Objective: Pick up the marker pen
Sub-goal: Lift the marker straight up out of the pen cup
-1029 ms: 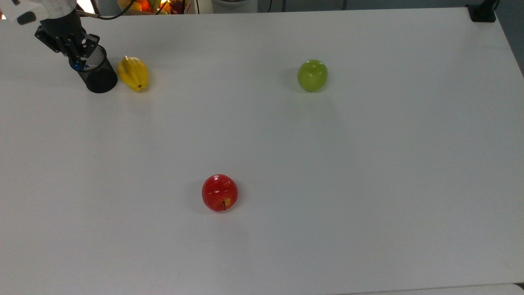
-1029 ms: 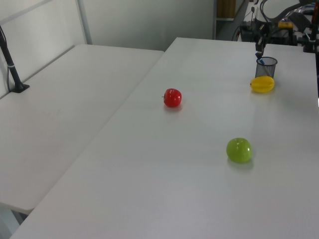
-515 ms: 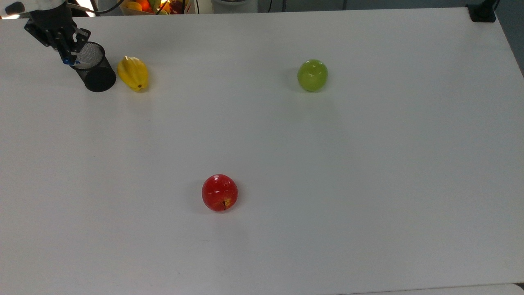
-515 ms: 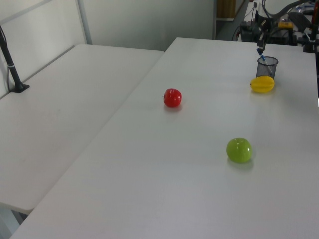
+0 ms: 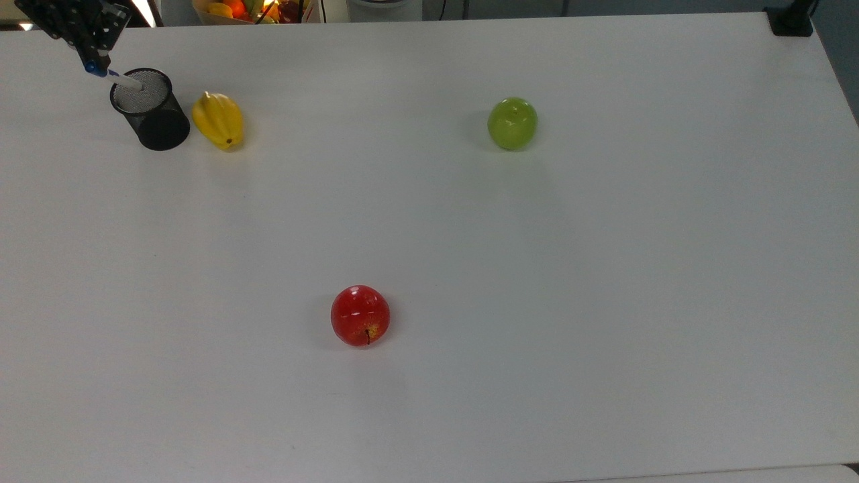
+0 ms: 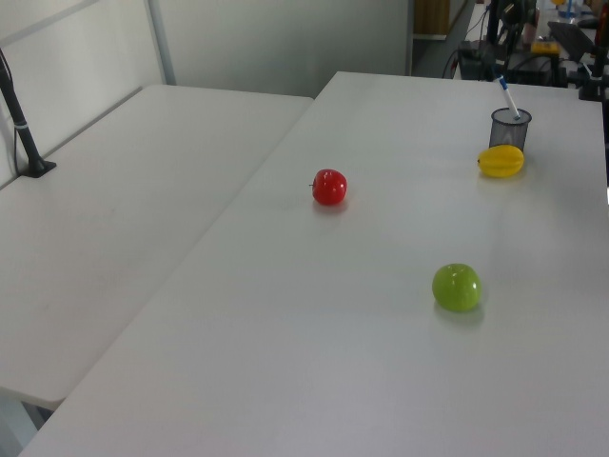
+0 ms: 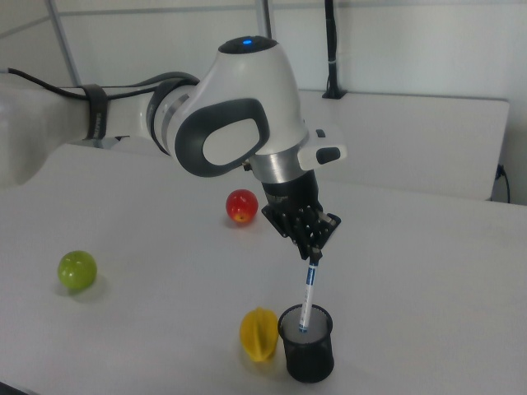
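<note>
The marker pen [image 7: 309, 295] is a slim white barrel with a blue cap; it hangs upright, its lower end still inside the black mesh cup [image 7: 307, 344]. My gripper [image 7: 314, 256] is shut on the pen's blue top, straight above the cup. In the top view the gripper [image 5: 90, 62] sits at the far left corner with the marker pen [image 5: 124, 81] slanting down into the mesh cup [image 5: 149, 109]. In the left view the marker pen [image 6: 509, 98] sticks out of the cup [image 6: 509, 129] at the far right.
A yellow starfruit [image 5: 218, 120] lies right beside the cup. A green apple [image 5: 513, 123] and a red apple [image 5: 360, 315] sit apart on the white table [image 5: 604, 268]. A box of fruit [image 5: 248, 9] and cables stand behind the table's far edge.
My gripper has risen from the cup's mouth, drawing the marker pen upward so most of its white barrel now shows above the rim. The cup and the fruit have not moved.
</note>
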